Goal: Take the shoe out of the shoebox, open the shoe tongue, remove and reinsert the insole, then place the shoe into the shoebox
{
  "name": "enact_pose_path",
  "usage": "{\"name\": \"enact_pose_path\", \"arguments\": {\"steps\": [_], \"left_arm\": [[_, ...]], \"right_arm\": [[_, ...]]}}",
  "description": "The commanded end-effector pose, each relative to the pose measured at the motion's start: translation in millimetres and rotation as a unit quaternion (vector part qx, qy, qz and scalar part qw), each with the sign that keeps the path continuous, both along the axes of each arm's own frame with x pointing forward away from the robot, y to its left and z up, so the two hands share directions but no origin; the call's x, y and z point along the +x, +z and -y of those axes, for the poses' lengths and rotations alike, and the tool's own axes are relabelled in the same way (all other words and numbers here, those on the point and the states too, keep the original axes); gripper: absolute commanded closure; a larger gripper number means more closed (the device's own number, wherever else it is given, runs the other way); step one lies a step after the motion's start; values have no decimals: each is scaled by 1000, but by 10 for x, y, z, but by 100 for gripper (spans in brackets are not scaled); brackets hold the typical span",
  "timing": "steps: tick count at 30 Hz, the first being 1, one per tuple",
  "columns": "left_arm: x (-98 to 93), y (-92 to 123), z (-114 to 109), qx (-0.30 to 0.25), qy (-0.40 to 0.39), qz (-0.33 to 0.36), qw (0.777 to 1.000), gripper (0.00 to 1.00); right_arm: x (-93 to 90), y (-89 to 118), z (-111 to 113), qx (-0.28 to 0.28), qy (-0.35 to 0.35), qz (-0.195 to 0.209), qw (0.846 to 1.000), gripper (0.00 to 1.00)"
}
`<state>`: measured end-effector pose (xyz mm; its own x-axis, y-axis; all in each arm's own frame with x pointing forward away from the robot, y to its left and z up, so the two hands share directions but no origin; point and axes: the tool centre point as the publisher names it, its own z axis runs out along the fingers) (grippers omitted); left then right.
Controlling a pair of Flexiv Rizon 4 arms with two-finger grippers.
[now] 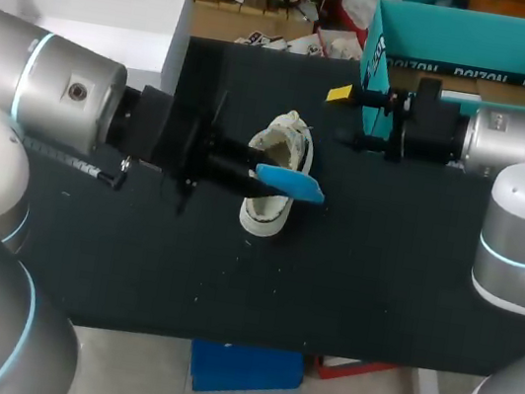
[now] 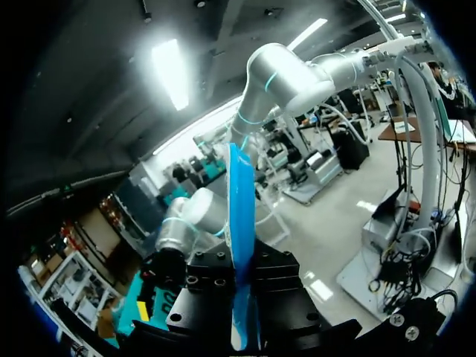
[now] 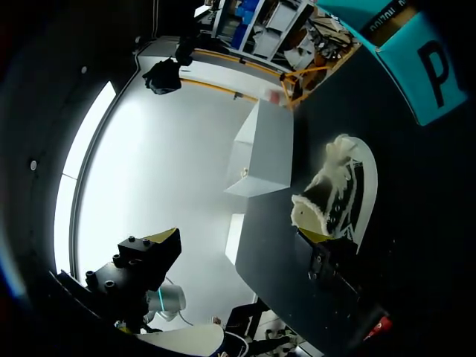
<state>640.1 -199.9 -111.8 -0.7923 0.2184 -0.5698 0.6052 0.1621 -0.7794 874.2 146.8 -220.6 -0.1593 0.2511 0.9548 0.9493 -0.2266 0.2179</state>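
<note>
A white shoe (image 1: 280, 165) lies on the black table (image 1: 380, 276) near the middle, its opening up. My left gripper (image 1: 252, 170) hangs high over it, shut on a blue insole (image 1: 292, 184) that sticks out past the shoe's side. In the left wrist view the insole (image 2: 242, 208) stands upright, pinched between the black fingers (image 2: 279, 297). My right gripper (image 1: 348, 119) is open and holds nothing, beside the teal shoebox (image 1: 466, 49) and apart from the shoe. In the right wrist view the shoe (image 3: 342, 190) lies ahead of one finger.
The teal shoebox stands at the back right corner; the right wrist view shows its side (image 3: 424, 67). A white box (image 1: 82, 9) sits at the back left, also seen as the white box (image 3: 264, 149) beyond the shoe. Bare black tabletop lies in front of the shoe.
</note>
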Motion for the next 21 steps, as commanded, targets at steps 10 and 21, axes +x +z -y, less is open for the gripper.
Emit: {"name": "enact_pose_path", "arguments": {"steps": [10,21], "left_arm": [[-155,-556,-91,-17,5,235,972,100],[-122,-642,-83,-15,15,233,972,100]], "right_arm": [[0,-9,-15,0,-1,0,1000,0],[0,-9,-15,0,-1,0,1000,0]]}}
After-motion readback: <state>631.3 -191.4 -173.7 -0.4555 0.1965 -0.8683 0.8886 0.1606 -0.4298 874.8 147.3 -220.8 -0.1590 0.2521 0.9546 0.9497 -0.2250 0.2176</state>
